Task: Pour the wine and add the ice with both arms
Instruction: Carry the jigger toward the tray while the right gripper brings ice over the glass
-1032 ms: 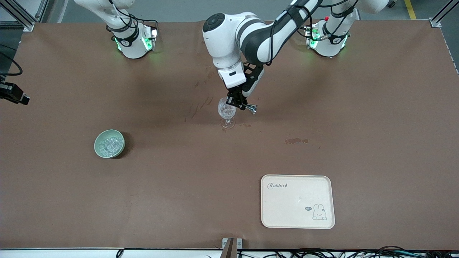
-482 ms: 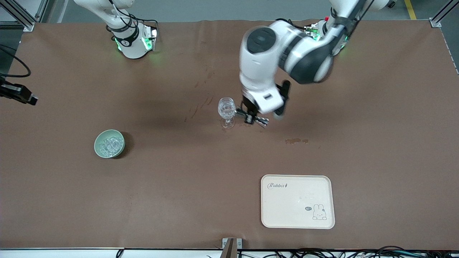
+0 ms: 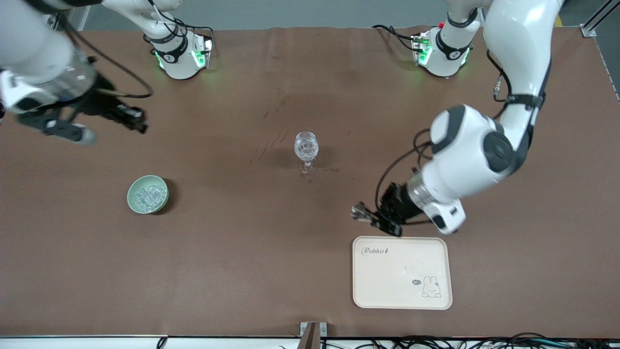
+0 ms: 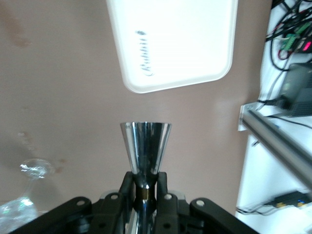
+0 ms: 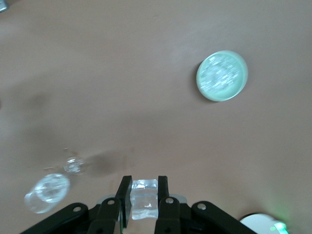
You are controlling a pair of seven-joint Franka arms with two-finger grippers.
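A clear stemmed glass point(image 3: 306, 150) stands upright mid-table; it also shows in the left wrist view point(image 4: 22, 202) and the right wrist view point(image 5: 47, 190). A pale green bowl point(image 3: 147, 194) holds several ice cubes point(image 3: 147, 196) toward the right arm's end; it also shows in the right wrist view point(image 5: 222, 75). My left gripper point(image 3: 377, 218) is shut on the waist of a steel jigger point(image 4: 145, 144), held sideways over the table by the tray's edge. My right gripper point(image 3: 77, 134) is up over the table at the right arm's end, shut on one ice cube point(image 5: 144, 197).
A cream tray point(image 3: 402, 291) with a rabbit print lies near the front camera, just under the left hand; it also shows in the left wrist view point(image 4: 195, 29). Dark stains point(image 3: 399, 190) mark the brown table cover. A rail and cables point(image 4: 273, 131) run along the table edge.
My left arm has swung away from the glass with the jigger to over the table by the tray. My right arm has come into view at its end of the table.
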